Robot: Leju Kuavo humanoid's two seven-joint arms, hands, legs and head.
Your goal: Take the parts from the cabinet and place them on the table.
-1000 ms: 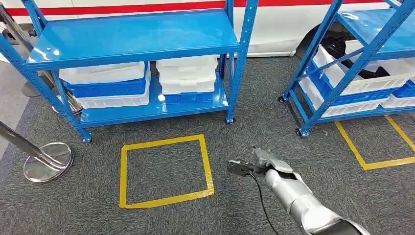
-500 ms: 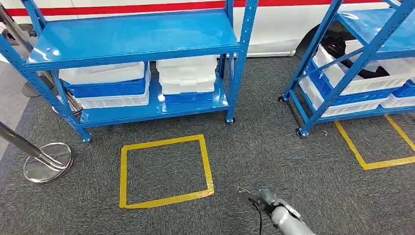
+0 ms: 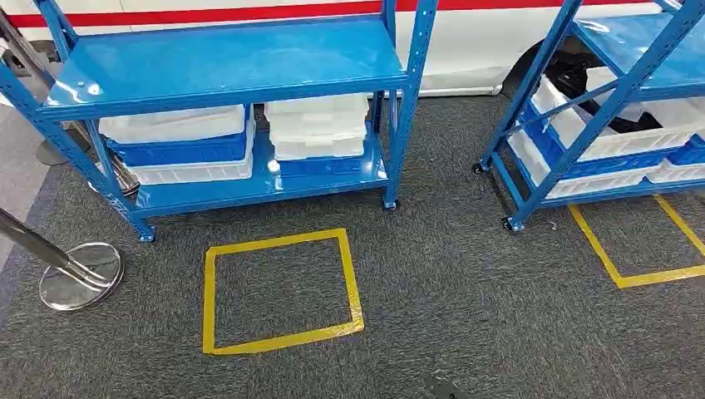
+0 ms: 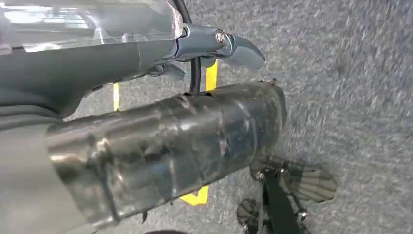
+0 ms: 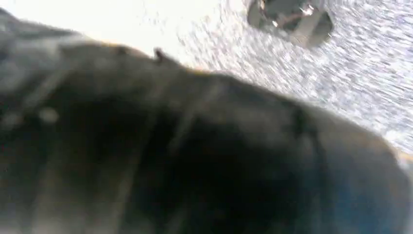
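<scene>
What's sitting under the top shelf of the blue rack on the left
Under the top shelf are two stacks of white and blue trays on the lower shelf. The shelf above and the stacking hide their insides, so I can't tell whether they contain parts.

Left hand (image 4: 229,46) above grey carpet (image 4: 350,97)

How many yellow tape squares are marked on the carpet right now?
2. One full yellow tape square lies on the carpet in front of the left blue rack. A second tape square, cut off by the picture edge, lies before the right rack. Others may lie outside the view.
</scene>
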